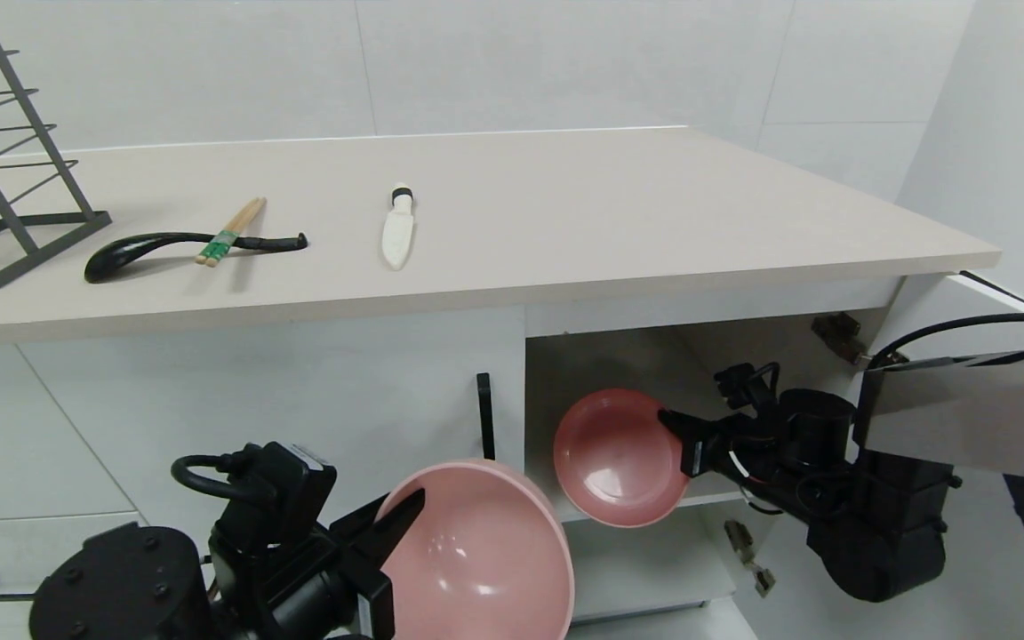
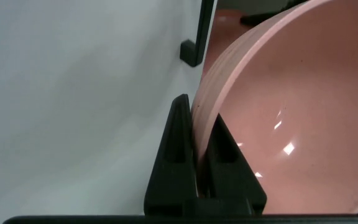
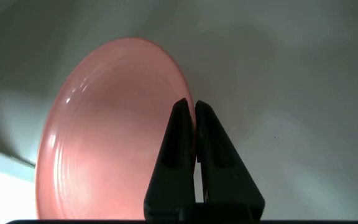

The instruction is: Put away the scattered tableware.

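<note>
Rim of the pink bowl (image 1: 476, 560) sits clamped in my left gripper (image 1: 401, 517), near left; my right gripper (image 1: 668, 423) pinches the pink plate (image 1: 610, 458) inside the cabinet (image 1: 619, 356).

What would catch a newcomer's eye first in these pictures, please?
The two pink dishes: a pink bowl pinched by its rim in the left gripper, low in front, and a pink plate held on edge by the right gripper at the open cabinet. On the counter above lie a black spoon crossed by chopsticks and a white knife.
</note>
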